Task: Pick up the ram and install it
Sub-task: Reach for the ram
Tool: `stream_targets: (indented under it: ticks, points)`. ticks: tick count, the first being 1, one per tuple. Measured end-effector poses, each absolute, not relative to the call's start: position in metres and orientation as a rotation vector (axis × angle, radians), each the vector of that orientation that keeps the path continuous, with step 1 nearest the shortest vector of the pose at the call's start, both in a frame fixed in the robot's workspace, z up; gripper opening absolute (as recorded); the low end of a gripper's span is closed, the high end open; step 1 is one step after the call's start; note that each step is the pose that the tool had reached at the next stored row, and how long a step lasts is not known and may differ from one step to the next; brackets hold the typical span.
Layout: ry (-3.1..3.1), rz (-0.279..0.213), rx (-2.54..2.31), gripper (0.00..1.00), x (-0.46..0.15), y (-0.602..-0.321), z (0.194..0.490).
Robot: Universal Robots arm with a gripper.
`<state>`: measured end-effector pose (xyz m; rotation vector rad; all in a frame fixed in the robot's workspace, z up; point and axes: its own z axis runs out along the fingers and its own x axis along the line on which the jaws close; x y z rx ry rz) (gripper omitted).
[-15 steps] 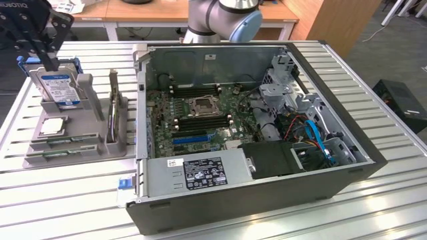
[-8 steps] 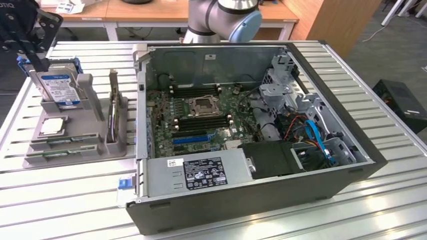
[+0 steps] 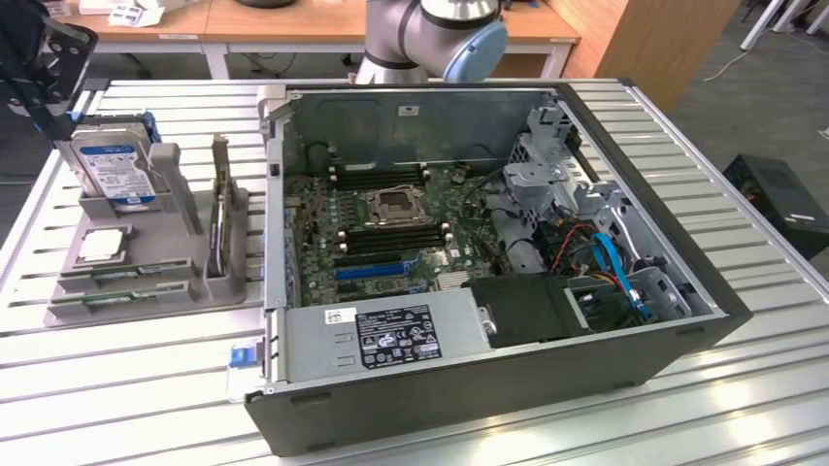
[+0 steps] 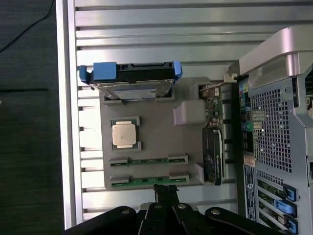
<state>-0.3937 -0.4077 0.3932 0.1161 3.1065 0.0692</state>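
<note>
From my screen I see a slatted aluminium table (image 3: pixel 116 398), its ribs catching bright overhead light. Behind it stand 2 light wooden desks (image 3: pixel 298 24) on white legs, and beside them a tall wooden cabinet side (image 3: pixel 654 44). The floor (image 3: pixel 764 116) is dark grey carpet, with 1 black box (image 3: pixel 783 199) lying on it at the exterior view's right.

A table (image 3: pixel 130 388) of pale metal slats carries two things. A grey parts tray (image 3: pixel 78 313) sits toward the exterior view's left, and an open computer case (image 3: pixel 518 388) lies just beside it.
</note>
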Motion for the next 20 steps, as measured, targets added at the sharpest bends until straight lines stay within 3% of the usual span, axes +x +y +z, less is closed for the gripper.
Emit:
stream_targets:
  ticks: [20]
  points:
    - [3.107,0.069,0.116,0.11,-0.412,-0.41,0.393]
